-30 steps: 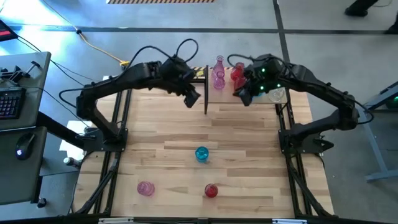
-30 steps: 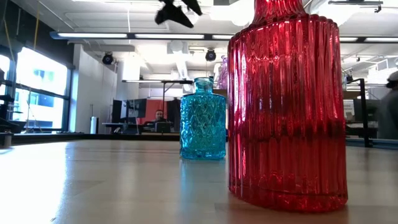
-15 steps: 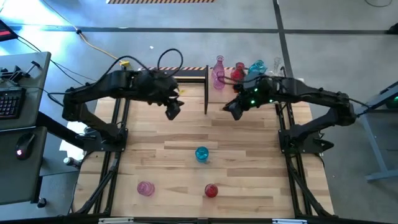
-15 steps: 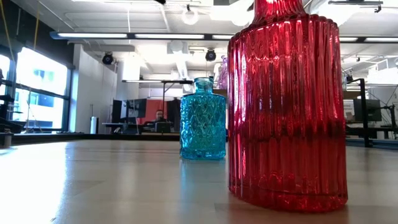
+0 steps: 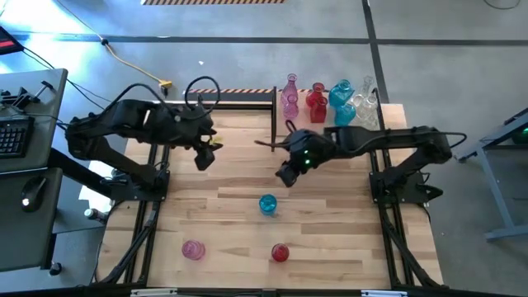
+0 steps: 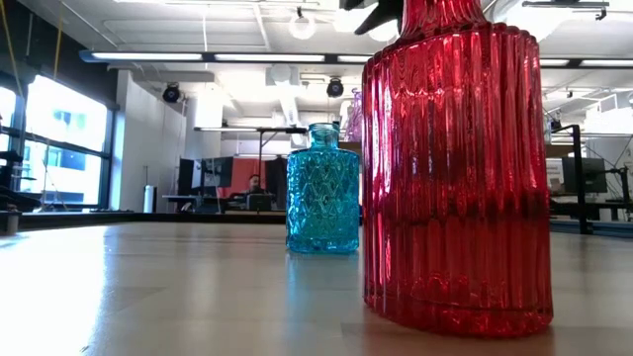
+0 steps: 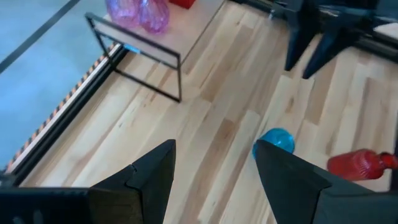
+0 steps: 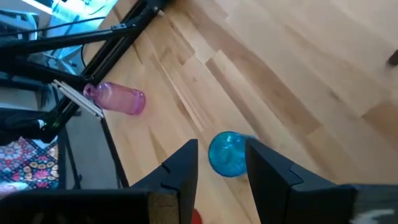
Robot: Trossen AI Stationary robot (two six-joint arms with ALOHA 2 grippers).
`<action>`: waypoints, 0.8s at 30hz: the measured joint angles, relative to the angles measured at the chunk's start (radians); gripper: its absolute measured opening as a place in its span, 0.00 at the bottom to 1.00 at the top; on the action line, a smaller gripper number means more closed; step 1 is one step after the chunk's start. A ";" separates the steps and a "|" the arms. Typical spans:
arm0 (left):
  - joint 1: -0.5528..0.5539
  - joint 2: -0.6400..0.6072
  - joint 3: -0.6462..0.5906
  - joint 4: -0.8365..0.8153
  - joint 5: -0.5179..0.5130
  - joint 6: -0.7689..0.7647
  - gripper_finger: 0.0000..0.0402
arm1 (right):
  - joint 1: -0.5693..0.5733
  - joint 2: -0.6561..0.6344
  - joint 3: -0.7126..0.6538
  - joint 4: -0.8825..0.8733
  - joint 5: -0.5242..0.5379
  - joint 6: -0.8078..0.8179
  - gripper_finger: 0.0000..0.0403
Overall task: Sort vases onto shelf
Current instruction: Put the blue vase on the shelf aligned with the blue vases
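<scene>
The blue vase stands mid-desk, well short of the shelf. The right gripper hovers near it, empty, fingers partly parted; the left gripper waits open. A skewed descent could topple the vase and send it rolling.

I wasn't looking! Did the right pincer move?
Yes. The right pincer came away from the shelf, toward the blue vase mid-table.
</scene>
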 joint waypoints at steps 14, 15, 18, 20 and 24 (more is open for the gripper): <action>-0.168 -0.004 0.000 -0.102 -0.106 -0.118 0.53 | 0.060 0.114 0.000 0.030 0.001 0.139 0.28; -0.181 -0.004 0.000 -0.107 -0.115 -0.128 0.53 | 0.065 0.122 0.000 0.031 0.003 0.149 0.28; -0.221 -0.004 0.000 -0.128 -0.139 -0.163 0.53 | 0.078 0.144 0.000 0.030 0.014 0.167 0.28; -0.245 -0.004 0.000 -0.145 -0.157 -0.187 0.53 | 0.087 0.154 0.000 0.030 0.023 0.182 0.28; -0.289 -0.004 0.000 -0.156 -0.175 -0.225 0.53 | 0.105 0.176 0.000 0.029 0.049 0.205 0.28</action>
